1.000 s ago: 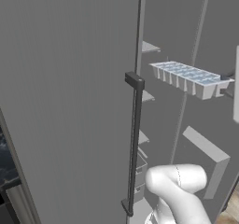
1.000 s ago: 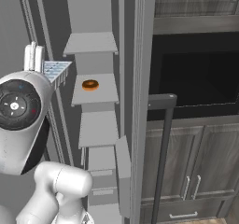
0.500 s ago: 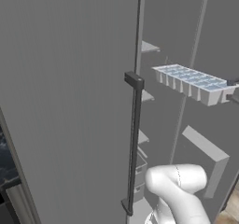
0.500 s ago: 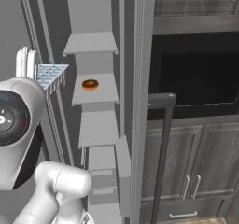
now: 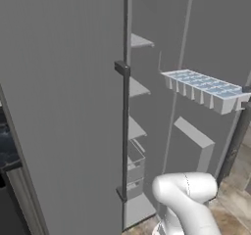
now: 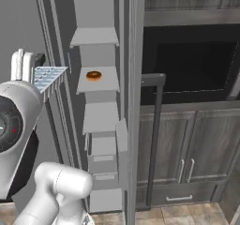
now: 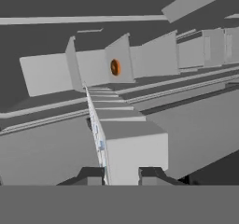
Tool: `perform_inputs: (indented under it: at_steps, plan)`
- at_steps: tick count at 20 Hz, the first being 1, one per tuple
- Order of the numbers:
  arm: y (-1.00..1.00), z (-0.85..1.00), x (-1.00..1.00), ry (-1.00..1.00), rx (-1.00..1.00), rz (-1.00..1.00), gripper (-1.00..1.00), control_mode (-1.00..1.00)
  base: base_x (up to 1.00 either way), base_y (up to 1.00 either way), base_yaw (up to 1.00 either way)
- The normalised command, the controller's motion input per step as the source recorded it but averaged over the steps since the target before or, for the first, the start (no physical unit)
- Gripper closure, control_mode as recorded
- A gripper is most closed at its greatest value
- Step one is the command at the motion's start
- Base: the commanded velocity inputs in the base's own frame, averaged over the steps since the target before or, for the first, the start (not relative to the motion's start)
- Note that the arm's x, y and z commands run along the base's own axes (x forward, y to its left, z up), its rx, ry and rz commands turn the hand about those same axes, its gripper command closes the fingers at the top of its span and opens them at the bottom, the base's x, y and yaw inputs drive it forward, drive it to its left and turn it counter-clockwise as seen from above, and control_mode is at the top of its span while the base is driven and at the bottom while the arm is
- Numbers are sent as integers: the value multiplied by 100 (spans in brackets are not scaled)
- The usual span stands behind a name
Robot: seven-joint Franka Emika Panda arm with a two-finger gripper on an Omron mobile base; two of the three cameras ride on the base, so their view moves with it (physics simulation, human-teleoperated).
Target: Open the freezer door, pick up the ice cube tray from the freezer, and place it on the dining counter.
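Hand view shows the hand (image 7: 120, 175) clamped on the ice cube tray (image 7: 99, 139); right base view adds a doughnut (image 6: 93, 75)

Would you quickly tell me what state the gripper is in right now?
Gripper: closed on the ice cube tray, holding it in the air outside the freezer.

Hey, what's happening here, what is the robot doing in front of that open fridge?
The freezer door is open and the arm holds the ice cube tray at one end, out in the air in front of the freezer, clear of its shelves. In the hand view the gripper is closed on the tray's edge. A donut lies on a shelf inside. The tray has not yet been placed anywhere.
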Motion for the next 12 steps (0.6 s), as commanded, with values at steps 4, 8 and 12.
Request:
perform_inputs:
  at_steps: [4, 8, 12]
  plan:
    - [0, 0, 0, 0, 0, 0, 100, 100, -41, 23, 22]
    - [0, 0, 0, 0, 0, 0, 100, 100, -42, 43, 32]
    - [0, 0, 0, 0, 0, 0, 100, 100, -50, 32, 46]
